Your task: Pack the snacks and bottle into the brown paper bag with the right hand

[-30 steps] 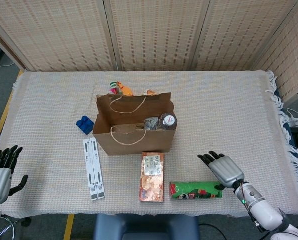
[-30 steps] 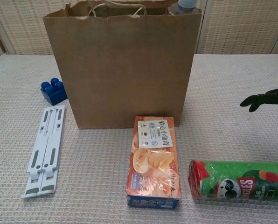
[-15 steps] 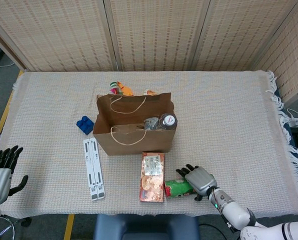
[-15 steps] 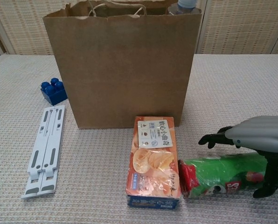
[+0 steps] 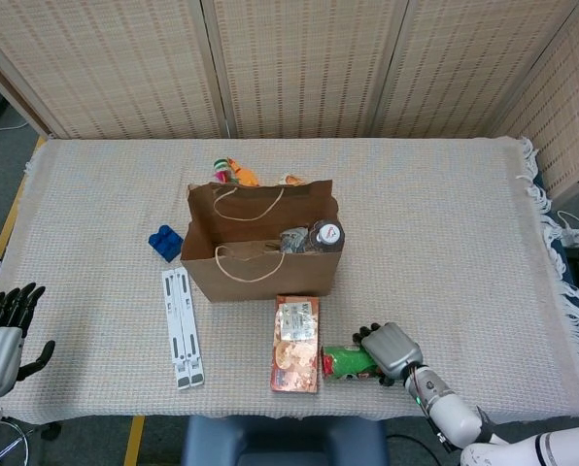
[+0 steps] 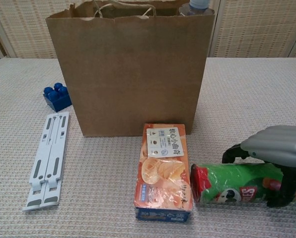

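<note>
Your right hand is wrapped around the green chips can lying on the worktop. Next, lift it clear of the biscuit box and carry it over the brown paper bag's open mouth.

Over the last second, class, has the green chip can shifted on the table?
Yes. The green chip can, now under the right hand, has slid left toward the orange biscuit box, which has stayed put; its red cap now nearly touches the box.

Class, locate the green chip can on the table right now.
The green can lies on its side near the table's front edge in both views, just right of the orange snack box, with the right hand wrapped over it.
</note>
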{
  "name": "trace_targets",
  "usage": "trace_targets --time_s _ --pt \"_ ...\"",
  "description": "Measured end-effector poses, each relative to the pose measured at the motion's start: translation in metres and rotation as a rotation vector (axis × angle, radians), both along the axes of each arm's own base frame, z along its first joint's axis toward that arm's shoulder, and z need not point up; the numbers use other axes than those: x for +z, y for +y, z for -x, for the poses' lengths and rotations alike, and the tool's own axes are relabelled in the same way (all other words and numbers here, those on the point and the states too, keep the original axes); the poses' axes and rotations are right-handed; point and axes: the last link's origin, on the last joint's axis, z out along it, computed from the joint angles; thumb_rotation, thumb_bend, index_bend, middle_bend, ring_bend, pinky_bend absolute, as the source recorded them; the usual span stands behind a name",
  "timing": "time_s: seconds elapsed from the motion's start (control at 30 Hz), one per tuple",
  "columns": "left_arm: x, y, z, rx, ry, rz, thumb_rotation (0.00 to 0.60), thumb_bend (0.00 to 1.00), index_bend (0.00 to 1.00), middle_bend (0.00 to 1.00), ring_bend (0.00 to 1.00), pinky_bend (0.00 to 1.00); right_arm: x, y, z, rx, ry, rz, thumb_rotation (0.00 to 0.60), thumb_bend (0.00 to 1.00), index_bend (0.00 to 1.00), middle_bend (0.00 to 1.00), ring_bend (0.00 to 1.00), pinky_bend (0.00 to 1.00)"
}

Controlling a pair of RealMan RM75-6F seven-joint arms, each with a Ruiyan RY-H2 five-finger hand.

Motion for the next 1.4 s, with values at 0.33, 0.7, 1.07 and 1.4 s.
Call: trace_targets --time_s 0.33,0.7,1.07,1.4 --pt "0.000 0.000 0.000 0.000 0.002 0.000 0.600 0.35 0.01 0.00 0.00 0.00 0.029 -0.012 -0.012 0.005 -0.129 0.172 0.600 0.22 0.67 0.56 0.60 0.73" --pt "0.000 0.000 0.000 0.000 0.002 0.001 0.600 0.35 0.01 0.00 0.00 0.00 0.122 -0.048 -0.095 0.105 -0.584 0.458 0.600 0.22 0.67 0.56 0.60 0.73" --pt "0.000 0.000 0.000 -0.001 -0.001 0.004 0.600 0.35 0.01 0.00 0.00 0.00 0.148 -0.088 -0.202 0.330 -0.798 0.647 0.600 0.22 0.67 0.56 0.59 0.74" --pt "0.001 0.001 0.002 -0.002 -0.014 0.010 0.600 0.35 0.01 0.00 0.00 0.00 0.090 -0.135 -0.266 0.307 -0.776 0.717 0.600 0.22 0.63 0.56 0.57 0.72"
